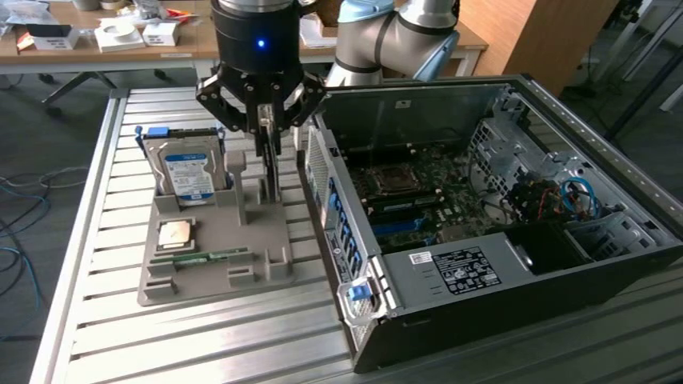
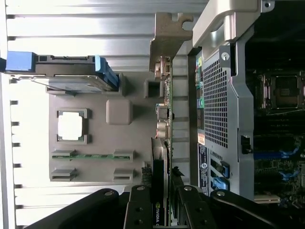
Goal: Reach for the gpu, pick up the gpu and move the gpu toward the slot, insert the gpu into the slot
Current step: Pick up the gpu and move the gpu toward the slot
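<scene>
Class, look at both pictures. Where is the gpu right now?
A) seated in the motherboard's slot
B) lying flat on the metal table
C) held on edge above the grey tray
C: the gpu is held on edge above the grey tray, with the gripper right over it.

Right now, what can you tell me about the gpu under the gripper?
The gpu is a thin, flat, dark circuit card held upright by the gripper above the grey holder, between the hard drive and the computer case. Seen edge-on from the wrist, it shows a green board edge, small connectors and a pale silver metal bracket at the far end. The gripper sits right over its top edge. It is gripped.
</scene>
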Controlling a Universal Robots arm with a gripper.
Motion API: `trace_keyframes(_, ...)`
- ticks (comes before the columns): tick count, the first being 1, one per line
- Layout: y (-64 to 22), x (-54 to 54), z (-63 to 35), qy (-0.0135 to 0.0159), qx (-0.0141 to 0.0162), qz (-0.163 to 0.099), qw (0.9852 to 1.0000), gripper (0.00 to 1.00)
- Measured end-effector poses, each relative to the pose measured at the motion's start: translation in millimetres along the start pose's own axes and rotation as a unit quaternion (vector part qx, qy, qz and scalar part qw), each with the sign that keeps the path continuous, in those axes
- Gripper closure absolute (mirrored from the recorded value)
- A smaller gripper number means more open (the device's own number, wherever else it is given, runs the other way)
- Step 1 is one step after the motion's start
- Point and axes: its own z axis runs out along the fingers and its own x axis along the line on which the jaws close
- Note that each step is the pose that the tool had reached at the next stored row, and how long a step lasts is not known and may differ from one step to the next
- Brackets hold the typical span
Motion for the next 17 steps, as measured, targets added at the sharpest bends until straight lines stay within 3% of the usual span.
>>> trace_keyframes(17, 1.6, -0.7, -31.8, 0.0, 0.0, 0.0, 1.0, 0.73)
